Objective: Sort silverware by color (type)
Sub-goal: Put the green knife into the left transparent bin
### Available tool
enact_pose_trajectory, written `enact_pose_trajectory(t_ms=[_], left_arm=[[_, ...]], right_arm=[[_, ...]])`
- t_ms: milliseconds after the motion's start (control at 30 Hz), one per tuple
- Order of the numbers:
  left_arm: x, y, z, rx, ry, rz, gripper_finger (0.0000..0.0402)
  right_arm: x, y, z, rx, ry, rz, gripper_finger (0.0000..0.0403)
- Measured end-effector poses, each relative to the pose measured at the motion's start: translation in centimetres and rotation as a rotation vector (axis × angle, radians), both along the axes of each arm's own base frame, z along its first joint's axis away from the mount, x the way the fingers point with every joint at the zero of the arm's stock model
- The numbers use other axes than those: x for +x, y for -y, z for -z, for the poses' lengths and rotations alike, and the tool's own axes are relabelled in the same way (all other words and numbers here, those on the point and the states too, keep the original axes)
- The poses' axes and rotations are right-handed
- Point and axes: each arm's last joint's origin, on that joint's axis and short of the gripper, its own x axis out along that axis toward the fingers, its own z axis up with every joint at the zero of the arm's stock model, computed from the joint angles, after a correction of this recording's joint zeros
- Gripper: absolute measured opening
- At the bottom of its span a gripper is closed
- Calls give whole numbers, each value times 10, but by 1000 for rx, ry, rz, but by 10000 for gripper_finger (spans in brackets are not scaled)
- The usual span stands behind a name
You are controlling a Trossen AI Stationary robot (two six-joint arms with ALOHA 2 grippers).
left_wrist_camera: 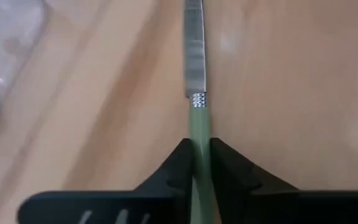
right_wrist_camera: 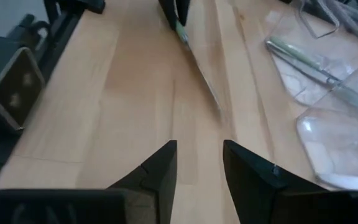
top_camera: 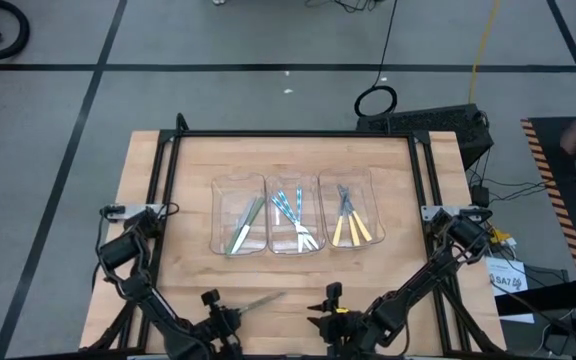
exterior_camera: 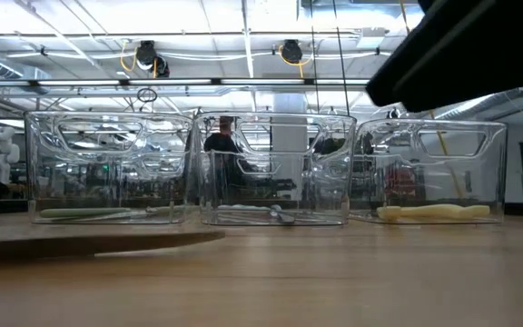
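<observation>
High view: three clear bins stand in a row mid-counter [top_camera: 168, 260]. The left bin [top_camera: 239, 226] holds green-handled pieces [top_camera: 245, 226], the middle bin [top_camera: 293, 222] light-blue-handled ones [top_camera: 290, 207], the right bin [top_camera: 350, 215] yellow-handled ones [top_camera: 353, 229]. Near the front edge, the left end effector [top_camera: 230, 313] grips one last knife [top_camera: 260, 300] by its handle, the blade pointing right, toward the other end effector. The right end effector [top_camera: 332, 310] waits close by, near the same edge.

Low view: this adds the bins' depth. Their walls are tall beside the flat cutlery, with green [exterior_camera: 84, 213], blue [exterior_camera: 252, 214] and yellow [exterior_camera: 434, 213] pieces lying on the bin floors. The left end effector cannot be made out here; the right one crosses the upper corner.

Left wrist view: the only close look at the grip. Both fingers are clenched on the knife's green handle [left_wrist_camera: 199, 134], behind the beaded collar where the steel blade [left_wrist_camera: 194, 46] begins. The knife looks light, stiff and slick, so I judge that a hold nearer its middle would swing less; the handle is the better surface.

Right wrist view: the right end effector [right_wrist_camera: 199, 165] is released, fingers apart over bare wood, holding nothing. It shows the knife [right_wrist_camera: 199, 65] from the other side, its tip near or on the counter, which the overhead picture does not settle.
</observation>
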Motion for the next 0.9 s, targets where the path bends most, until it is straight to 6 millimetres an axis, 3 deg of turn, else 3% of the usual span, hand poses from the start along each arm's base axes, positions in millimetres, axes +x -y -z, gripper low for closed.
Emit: enact_pose_trajectory(t_ms=[333, 700, 900], left_arm=[[21, -13, 1, 55, -36, 67, 27], [34, -15, 1, 58, -36, 148, 25], [35, -16, 1, 61, -40, 151, 25]], right_arm=[[20, 14, -2, 16, -5, -53, 127], [43, 36, 53, -82, -49, -44, 149], [54, 49, 60, -76, -55, -1, 152]])
